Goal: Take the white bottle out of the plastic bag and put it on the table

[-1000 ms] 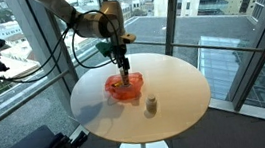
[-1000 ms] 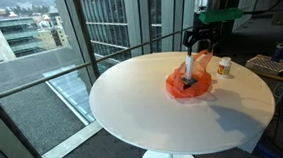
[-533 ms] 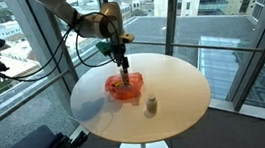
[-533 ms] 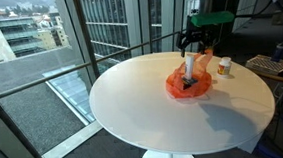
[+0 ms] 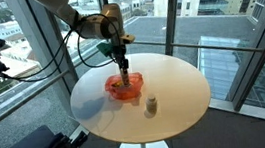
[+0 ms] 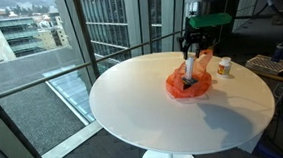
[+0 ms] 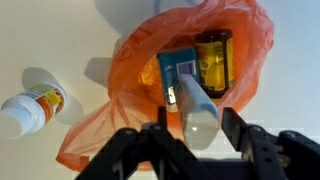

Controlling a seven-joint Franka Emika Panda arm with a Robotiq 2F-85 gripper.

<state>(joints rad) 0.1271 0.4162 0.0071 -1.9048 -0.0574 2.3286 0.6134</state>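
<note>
An orange plastic bag [image 7: 120, 70] lies open on the round white table [image 5: 173, 79]; both exterior views show it [image 5: 124, 89] [image 6: 187, 85]. The white bottle [image 7: 196, 108] stands upright in the bag, its top sticking out [image 6: 190, 68]. My gripper [image 7: 194, 116] hangs straight over the bag, with one finger on each side of the bottle's upper part. The fingers stand very close to its sides, and a thin gap still shows on both. In the exterior views the gripper [image 5: 122, 63] [image 6: 190, 53] points down into the bag.
A blue box [image 7: 178, 68] and an amber jar [image 7: 212, 62] also sit in the bag. A small bottle with a white cap [image 7: 30, 108] stands on the table beside the bag [image 5: 151, 106] [image 6: 224, 68]. Window glass surrounds the table.
The arm stays over the bag. The fingers have drawn in toward the white bottle's sides. The bag and bottle have not moved.
</note>
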